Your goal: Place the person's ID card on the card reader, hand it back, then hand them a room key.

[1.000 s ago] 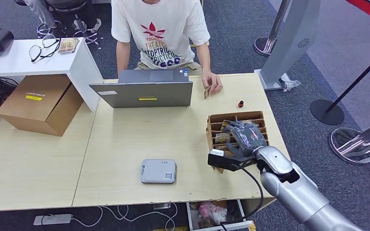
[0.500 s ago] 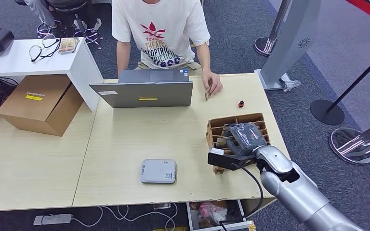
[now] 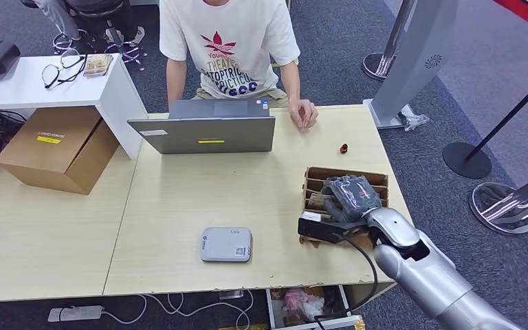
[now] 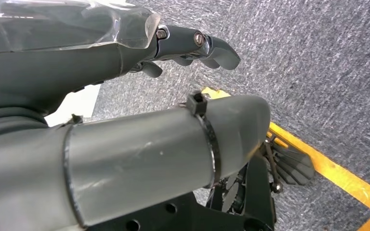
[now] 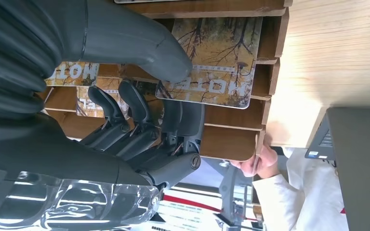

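My right hand (image 3: 349, 198) reaches into the wooden card box (image 3: 316, 174) near the table's right edge. In the right wrist view its thumb (image 5: 139, 48) presses on a room key card (image 5: 217, 62) printed HOTEL, and the dark fingers (image 5: 139, 120) curl under that card's edge, pinching it. More key cards (image 5: 72, 74) lie in other slots. The grey card reader (image 3: 226, 244) sits at the table's front middle. The person's hand (image 3: 303, 113) rests beside the laptop and holds the ID card (image 5: 257, 162). My left hand (image 4: 192, 45) hangs over the carpet, holding nothing.
An open grey laptop (image 3: 203, 132) stands in front of the seated person. A small red object (image 3: 343, 148) lies behind the box. A cardboard carton (image 3: 58, 148) and a white side table (image 3: 34, 86) stand at the left. Barrier posts (image 3: 467, 158) stand to the right.
The card box has slid and turned to the right under my right hand. The person's hand has drawn the ID card back toward the body.
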You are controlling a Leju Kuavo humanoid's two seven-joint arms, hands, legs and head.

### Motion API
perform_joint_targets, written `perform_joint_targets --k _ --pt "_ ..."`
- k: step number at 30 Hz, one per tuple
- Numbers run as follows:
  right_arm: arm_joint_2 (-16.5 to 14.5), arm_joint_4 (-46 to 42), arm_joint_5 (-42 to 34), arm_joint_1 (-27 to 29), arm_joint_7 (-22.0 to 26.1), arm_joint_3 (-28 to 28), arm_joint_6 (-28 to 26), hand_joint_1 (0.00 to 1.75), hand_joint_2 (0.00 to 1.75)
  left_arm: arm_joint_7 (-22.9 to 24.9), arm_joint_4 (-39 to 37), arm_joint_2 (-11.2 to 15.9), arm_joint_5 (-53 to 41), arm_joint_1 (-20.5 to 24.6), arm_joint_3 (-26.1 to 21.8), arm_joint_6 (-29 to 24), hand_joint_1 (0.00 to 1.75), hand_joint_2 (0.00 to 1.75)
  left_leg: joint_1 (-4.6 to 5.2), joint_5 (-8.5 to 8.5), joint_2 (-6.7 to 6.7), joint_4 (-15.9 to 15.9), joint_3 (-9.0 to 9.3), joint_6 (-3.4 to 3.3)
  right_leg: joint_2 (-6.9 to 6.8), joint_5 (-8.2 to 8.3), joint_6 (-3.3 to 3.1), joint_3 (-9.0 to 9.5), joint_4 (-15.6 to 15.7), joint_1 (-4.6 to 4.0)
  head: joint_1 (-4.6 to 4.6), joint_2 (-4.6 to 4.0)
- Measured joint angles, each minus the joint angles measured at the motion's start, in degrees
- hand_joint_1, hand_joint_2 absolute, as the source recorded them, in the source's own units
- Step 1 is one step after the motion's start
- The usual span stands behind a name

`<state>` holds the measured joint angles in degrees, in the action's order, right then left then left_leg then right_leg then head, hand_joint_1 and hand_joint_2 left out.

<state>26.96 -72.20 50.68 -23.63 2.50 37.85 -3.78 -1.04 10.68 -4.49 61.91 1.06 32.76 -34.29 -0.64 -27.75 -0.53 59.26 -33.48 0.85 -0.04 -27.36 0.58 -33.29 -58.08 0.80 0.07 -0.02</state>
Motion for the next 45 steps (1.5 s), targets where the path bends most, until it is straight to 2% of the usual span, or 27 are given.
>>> perform_joint_targets --k 22,45 --pt "0.3 0.7 -1.5 -2.3 0.7 -0.8 2.0 1.47 1.75 -1.2 0.0 -0.3 0.2 0.2 0.0 -0.2 0.0 0.0 0.0 0.0 0.0 0.0 0.0 0.0 0.0 0.0 0.0 0.0 0.0 0.0 0.01 0.0" --pt "1.5 -1.1 -4.1 -3.9 1.2 -3.8 2.9 1.5 1.75 -2.6 0.0 -0.4 -0.3 0.5 0.0 -0.6 0.0 0.0 0.01 0.0 0.0 0.0 0.0 0.0 0.0 0.01 0.0 0.0 0.0 0.01 0.01 0.0"
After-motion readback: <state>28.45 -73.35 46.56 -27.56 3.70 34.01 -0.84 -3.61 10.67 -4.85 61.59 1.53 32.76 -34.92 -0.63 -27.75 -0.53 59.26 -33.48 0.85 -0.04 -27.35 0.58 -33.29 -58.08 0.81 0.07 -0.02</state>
